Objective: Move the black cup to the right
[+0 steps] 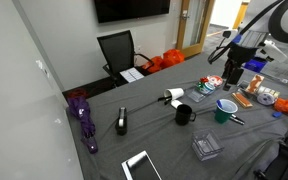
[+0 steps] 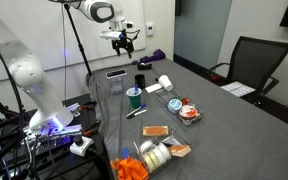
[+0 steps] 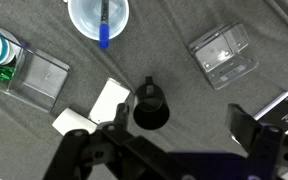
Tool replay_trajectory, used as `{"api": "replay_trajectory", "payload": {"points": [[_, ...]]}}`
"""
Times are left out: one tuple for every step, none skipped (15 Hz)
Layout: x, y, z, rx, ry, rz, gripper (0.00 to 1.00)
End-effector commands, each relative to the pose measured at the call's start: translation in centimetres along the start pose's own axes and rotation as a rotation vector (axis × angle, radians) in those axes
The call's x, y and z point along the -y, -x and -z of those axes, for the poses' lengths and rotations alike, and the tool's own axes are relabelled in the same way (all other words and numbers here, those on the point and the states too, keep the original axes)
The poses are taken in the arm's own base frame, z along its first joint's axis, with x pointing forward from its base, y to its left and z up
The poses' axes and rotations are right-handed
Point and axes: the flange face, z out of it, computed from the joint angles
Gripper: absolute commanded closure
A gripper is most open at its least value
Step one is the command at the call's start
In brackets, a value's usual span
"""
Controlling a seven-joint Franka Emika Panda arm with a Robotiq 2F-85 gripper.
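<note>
Gripper (image 2: 124,42) high over the grey cloth-covered bench (image 1: 154,140), fingers spread wide, nothing between them, well apart from every object below. On the bench, near its middle in an exterior view, small all-black cylindrical cup (image 1: 183,115), upright. Same cup (image 3: 150,106) seen from straight above in the wrist view, handle toward the top of that picture, lying between the two dark finger shapes at the lower edge yet well beneath them. Near the cup: white roll-like object (image 1: 172,96), teal-green cup with white inside (image 1: 224,108) holding a blue pen (image 3: 103,30), and clear plastic lidded box (image 1: 206,147). Further along the bench, elongated black-and-grey stapler-like device (image 1: 121,122), purple folded umbrella (image 1: 82,115) at the edge, and flat white-edged tablet (image 1: 139,165). Past the teal-green cup, orange packets (image 2: 130,168) and rolls of tape (image 2: 156,153), too small to make out in detail. Behind the bench, black office chair (image 1: 118,50) and dark wall screen (image 1: 131,8).
</note>
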Motion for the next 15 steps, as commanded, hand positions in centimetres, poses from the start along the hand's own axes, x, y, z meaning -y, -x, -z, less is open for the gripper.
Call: {"api": "replay_trajectory", "payload": {"points": [[-0.5,0.2,0.2,0.007,-0.005,0.016,0.0],[-0.9,0.4,0.3,0.011,-0.009,0.026,0.0],[-1.1,0.5,0.4,0.012,-0.01,0.031,0.0],[-1.2,0.5,0.4,0.011,-0.01,0.033,0.0],[-1.2,0.5,0.4,0.011,-0.01,0.033,0.0],[-1.2,0.5,0.4,0.012,-0.01,0.034,0.0],[-1.2,0.5,0.4,0.012,-0.01,0.034,0.0],[-1.4,0.2,0.2,-0.003,-0.016,0.035,0.0],[-1.7,0.1,-0.3,-0.004,-0.028,0.05,0.0],[-2.1,-0.1,-1.2,-0.008,-0.023,0.057,0.0],[-2.4,-0.4,-2.0,-0.01,-0.016,0.063,0.0],[-2.7,-0.9,-3.0,-0.013,-0.008,0.068,0.0],[-3.0,-1.4,-3.8,-0.019,-0.013,0.078,0.0],[-3.3,-2.0,-4.9,-0.023,-0.011,0.079,0.0],[-3.5,-2.5,-6.0,-0.024,-0.013,0.087,0.0]]}}
